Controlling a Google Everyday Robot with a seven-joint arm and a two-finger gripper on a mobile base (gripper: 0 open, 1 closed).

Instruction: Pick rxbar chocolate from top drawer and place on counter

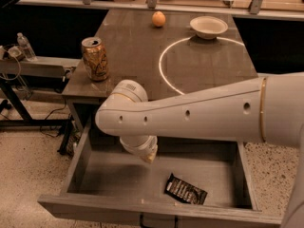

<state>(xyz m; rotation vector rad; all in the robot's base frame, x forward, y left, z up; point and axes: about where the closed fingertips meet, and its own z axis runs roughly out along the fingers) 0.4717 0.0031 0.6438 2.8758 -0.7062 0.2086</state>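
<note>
The rxbar chocolate, a flat black wrapper with white lettering, lies on the floor of the open top drawer, right of the middle and near the front panel. My white arm reaches across from the right and bends down into the drawer. My gripper hangs inside the drawer, left of the bar and further back, apart from it and mostly hidden by the wrist. The counter, with its thin white circle, lies behind the drawer.
On the counter stand a gold soda can at the front left, an orange at the back and a white bowl at the back right. A side stand with a water bottle is at the left.
</note>
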